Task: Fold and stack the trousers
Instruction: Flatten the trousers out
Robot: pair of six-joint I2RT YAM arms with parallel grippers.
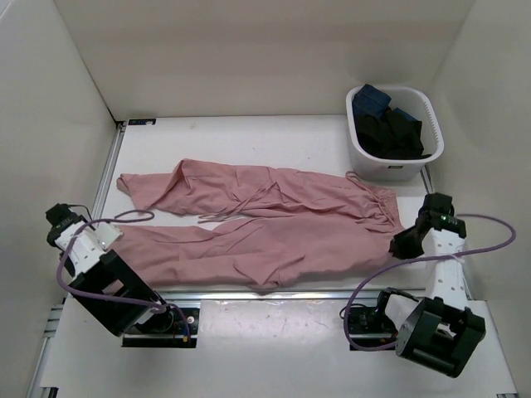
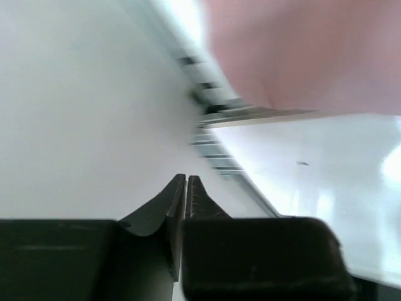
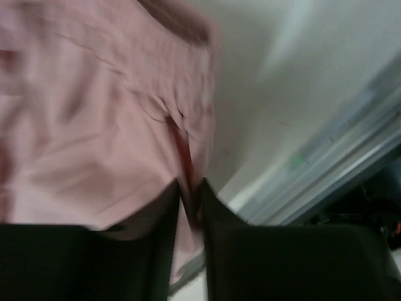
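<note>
Dusty-pink trousers (image 1: 274, 224) lie spread flat on white desk (image 1: 249, 137). Waist at right, two long legs running left, drawstring trailing across middle. My left fingers (image 2: 168, 204) pressed together, holding nothing, beside end of near leg by desk's left edge. My right fingers (image 3: 216, 210) at waist's near corner, almost closed, pink cloth in slit between them. View blurred, but they seem to pinch waist edge. White basket (image 1: 431, 116) of dark garments (image 1: 390, 124) in far right corner, just beyond waist.
</note>
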